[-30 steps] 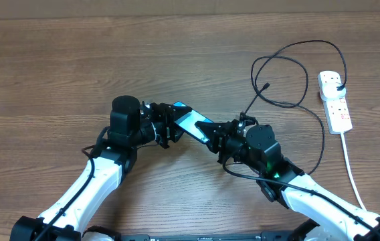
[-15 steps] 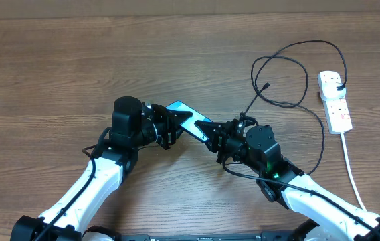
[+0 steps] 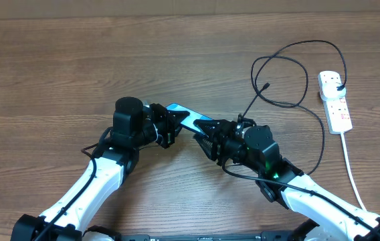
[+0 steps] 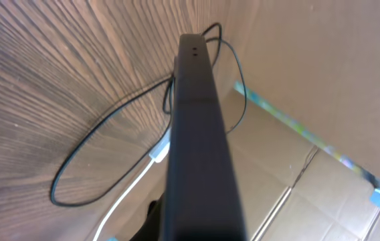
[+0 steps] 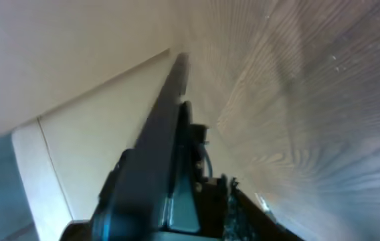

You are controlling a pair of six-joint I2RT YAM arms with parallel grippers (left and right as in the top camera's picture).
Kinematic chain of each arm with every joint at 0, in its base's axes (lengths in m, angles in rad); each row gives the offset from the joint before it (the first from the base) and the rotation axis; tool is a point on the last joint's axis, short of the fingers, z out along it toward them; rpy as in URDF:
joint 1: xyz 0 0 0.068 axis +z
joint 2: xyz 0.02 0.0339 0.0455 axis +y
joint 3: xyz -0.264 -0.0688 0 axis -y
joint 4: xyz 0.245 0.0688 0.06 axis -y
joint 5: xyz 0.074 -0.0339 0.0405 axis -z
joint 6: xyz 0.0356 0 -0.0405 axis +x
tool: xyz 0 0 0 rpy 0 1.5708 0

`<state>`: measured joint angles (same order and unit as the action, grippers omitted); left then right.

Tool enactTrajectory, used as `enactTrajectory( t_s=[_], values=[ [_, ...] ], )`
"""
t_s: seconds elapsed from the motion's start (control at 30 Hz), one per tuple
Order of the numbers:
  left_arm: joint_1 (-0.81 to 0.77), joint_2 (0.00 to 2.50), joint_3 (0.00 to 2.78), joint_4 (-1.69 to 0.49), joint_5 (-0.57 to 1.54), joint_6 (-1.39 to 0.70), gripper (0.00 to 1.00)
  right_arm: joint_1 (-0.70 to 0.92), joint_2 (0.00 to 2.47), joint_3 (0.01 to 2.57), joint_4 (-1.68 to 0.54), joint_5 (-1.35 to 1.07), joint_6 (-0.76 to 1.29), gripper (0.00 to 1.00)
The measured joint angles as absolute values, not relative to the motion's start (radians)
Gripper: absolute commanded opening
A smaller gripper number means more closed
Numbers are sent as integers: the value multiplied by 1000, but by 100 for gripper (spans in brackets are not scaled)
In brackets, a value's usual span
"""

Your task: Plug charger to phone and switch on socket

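**Left gripper** (image 3: 168,127): my fingers are pressed together on the left end of the slim rectangular phone (image 3: 183,116), which has black edges and a cyan-blue screen. In the left wrist view the phone (image 4: 197,134) runs edge-on up the middle of the frame, which fits a pinch across its thickness.

**Right gripper** (image 3: 209,137): this one sits at the phone's right end. From overhead its fingers merge with the dark phone edge, and the right wrist view shows only that edge (image 5: 156,140). The jaws are opening, but I cannot tell whether they touch the phone.

**Phone:** it is held slantwise above the middle of the brown wood-grain table (image 3: 76,67), between my two wrists, with its left end the farther one.

**Charger** (image 3: 307,80): the long thin black cable lies in loose loops on the right, well apart from the phone.
- Its small black connector tip (image 3: 267,86) rests free on the wood, to the right of and beyond my right gripper.
- Its black plug head (image 3: 338,83) appears seated in the far outlet of the white elongated power strip (image 3: 334,102), at the right edge.
- A thick white cord (image 3: 352,174) trails from the strip toward the near side.

**Step in hand, as I judge it:** securing and orienting the phone so that its charging port can be reached. Nothing is plugged into the phone yet.

**Next move:** my left gripper should hold the phone steady. My right gripper needs to be clear of the phone, reach to the connector tip, pinch it close behind the tip, and line it up squarely with the port. The strip's switch comes after that.
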<state>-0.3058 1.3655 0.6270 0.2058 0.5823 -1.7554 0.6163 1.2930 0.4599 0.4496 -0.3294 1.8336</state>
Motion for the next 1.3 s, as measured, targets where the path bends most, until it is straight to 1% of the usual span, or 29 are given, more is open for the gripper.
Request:
enactTrajectory(
  t_s=[0.13, 0.3, 0.4, 0.47, 0.63, 0.77, 0.83, 0.87, 0.9, 0.93, 0.97, 1.0, 1.07, 1.23, 1.3],
  values=[
    [-307, 1373, 625, 195, 543, -1748, 4, 616, 1293, 463, 386, -287, 1748, 57],
    [-258, 1377, 619, 190, 503, -1744, 4, 596, 1292, 464, 349, -181, 1474, 66],
    [-188, 1378, 619, 198, 490, -1747, 4, 558, 1292, 464, 336, -149, 1298, 68],
    [-151, 1390, 622, 203, 484, -1747, 4, 527, 1292, 464, 329, -141, 1205, 72],
    [-110, 1533, 706, 201, 521, -1724, 4, 437, 1279, 466, 253, -123, 1002, 75],
    [-110, 1722, 882, 202, 664, -1666, 4, 374, 1258, 500, 88, -114, 880, 79],
    [-110, 1834, 1006, 210, 786, -1620, 4, 345, 1258, 557, -42, -88, 832, 79],
    [-110, 1868, 1043, 208, 841, -1602, 4, 327, 1258, 612, -171, -67, 813, 79],
    [-109, 1890, 1067, 208, 888, -1589, 4, 312, 1260, 655, -254, -57, 798, 79],
    [-110, 1937, 1114, 210, 976, -1565, 4, 275, 1271, 741, -361, -29, 765, 85],
    [-110, 1954, 1124, 210, 1015, -1553, 4, 259, 1283, 786, -416, -18, 744, 95],
    [-110, 1966, 1127, 208, 1054, -1538, 4, 242, 1302, 848, -488, -12, 723, 100],
    [-110, 1982, 1127, 202, 1119, -1509, 4, 213, 1382, 996, -545, 7, 646, 100],
    [-110, 1988, 1127, 205, 1214, -1477, 4, 202, 1485, 1077, -495, 15, 543, 100],
    [-110, 1988, 1127, 204, 1242, -1465, 4, 203, 1530, 1077, -485, 16, 516, 92]
  ],
)
